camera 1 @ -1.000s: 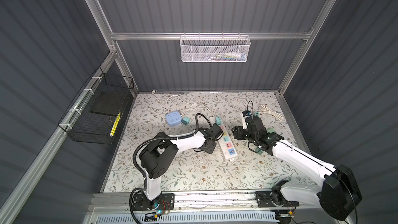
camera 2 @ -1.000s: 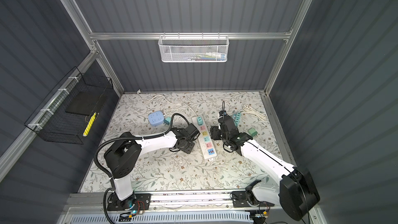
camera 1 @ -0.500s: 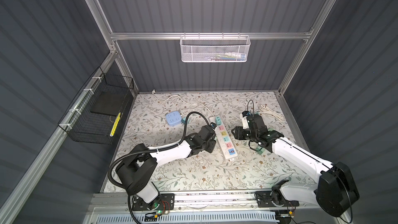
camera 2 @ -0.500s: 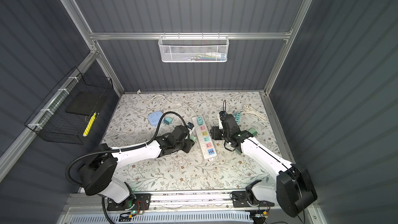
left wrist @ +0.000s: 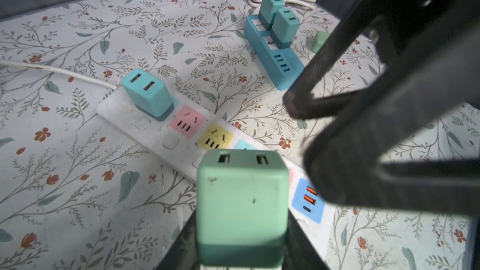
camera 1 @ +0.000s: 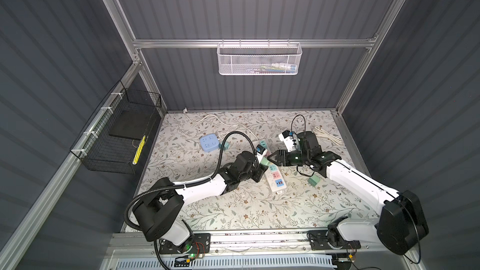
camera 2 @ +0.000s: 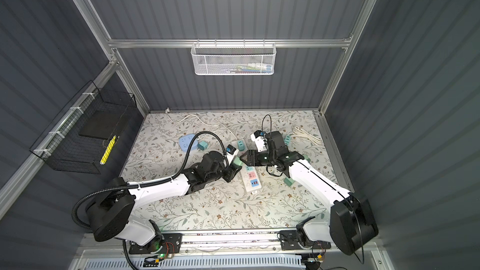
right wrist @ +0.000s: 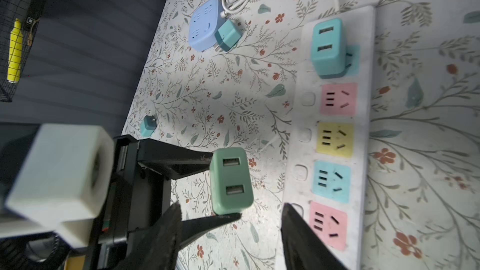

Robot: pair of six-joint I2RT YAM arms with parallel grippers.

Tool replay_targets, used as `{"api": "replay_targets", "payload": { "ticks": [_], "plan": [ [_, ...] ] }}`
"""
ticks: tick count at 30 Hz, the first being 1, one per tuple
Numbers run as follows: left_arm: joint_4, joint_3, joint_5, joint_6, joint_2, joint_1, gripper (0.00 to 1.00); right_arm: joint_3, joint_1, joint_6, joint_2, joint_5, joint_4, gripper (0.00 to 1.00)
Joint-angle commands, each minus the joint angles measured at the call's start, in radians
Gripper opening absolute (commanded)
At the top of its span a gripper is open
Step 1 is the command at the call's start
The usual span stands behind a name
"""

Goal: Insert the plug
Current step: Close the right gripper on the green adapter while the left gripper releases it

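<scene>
Right wrist view: left gripper pinching mint-green plastic USB charger plug near white power strip with coloured sockets; right gripper jaws spread, close to plug

Cutting off the green plug's prongs at the left wrist view's edge, down between the left gripper's fingers. Covering the power strip's middle sockets in both top views, beneath the right gripper. Leaving the mesh basket's contents, far from either gripper, too small to name, possibly tubes.
</scene>
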Motion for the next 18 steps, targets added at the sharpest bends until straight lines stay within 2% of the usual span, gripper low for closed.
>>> {"api": "replay_targets", "payload": {
  "ticks": [1, 7, 16, 18],
  "plan": [
    [0.032, 0.029, 0.0, 0.033, -0.036, -0.001, 0.23, 0.013, -0.003, 0.019, 0.027, -0.09, 0.035, 0.58],
    [0.017, 0.045, 0.01, 0.024, -0.037, -0.001, 0.23, 0.004, -0.004, 0.058, 0.065, -0.142, 0.1, 0.53],
    [0.014, 0.041, 0.007, 0.015, -0.046, -0.001, 0.23, -0.001, -0.004, 0.117, 0.105, -0.193, 0.186, 0.28],
    [0.016, 0.037, 0.008, -0.004, -0.043, -0.001, 0.28, -0.013, -0.003, 0.125, 0.098, -0.196, 0.212, 0.25]
  ]
}}
